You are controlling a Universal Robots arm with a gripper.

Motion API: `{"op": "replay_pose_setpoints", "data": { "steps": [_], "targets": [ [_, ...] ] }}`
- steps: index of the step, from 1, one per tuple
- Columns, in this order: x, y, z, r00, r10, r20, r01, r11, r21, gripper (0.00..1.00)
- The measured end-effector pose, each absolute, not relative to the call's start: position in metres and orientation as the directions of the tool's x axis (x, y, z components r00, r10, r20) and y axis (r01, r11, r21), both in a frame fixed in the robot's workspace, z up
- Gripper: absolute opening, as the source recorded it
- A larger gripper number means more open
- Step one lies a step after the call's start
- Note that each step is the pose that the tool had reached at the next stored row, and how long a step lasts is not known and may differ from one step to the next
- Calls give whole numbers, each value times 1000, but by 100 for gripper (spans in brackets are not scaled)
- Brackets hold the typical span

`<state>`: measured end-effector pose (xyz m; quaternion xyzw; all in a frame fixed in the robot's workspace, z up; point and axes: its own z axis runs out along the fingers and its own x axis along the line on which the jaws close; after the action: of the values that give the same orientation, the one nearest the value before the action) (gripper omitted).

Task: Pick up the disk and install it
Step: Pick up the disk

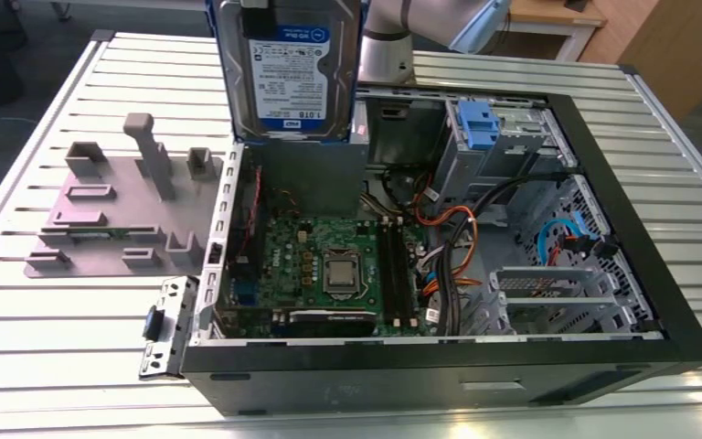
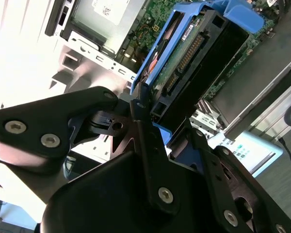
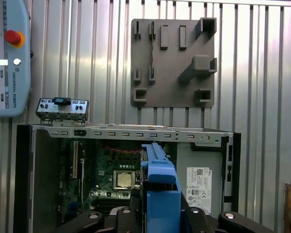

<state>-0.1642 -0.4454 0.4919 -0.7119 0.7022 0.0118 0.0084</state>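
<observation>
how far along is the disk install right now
Pickup looks done: the disk hangs upright in the air above the open computer case, clear of the grey stand. In hand: the end effector is clamped on it. Left: the disk is not seated inside the case yet.

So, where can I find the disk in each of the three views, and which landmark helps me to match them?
Exterior view: the disk stands upright, label visible, above the open computer case.
Second wrist view: the disk, connector edge showing, rises from the end effector that clamps it.
First wrist view: the disk is edge-on, its blue side showing, in front of the motherboard.
Shared landmark: the green motherboard inside the case.
</observation>
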Motion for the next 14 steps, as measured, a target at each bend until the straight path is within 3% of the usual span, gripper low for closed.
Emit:
{"op": "replay_pose_setpoints", "data": {
  "steps": [14],
  "targets": [
    [-164,-450,492,14,-1000,-25,-1000,-14,5,36]
  ]
}}
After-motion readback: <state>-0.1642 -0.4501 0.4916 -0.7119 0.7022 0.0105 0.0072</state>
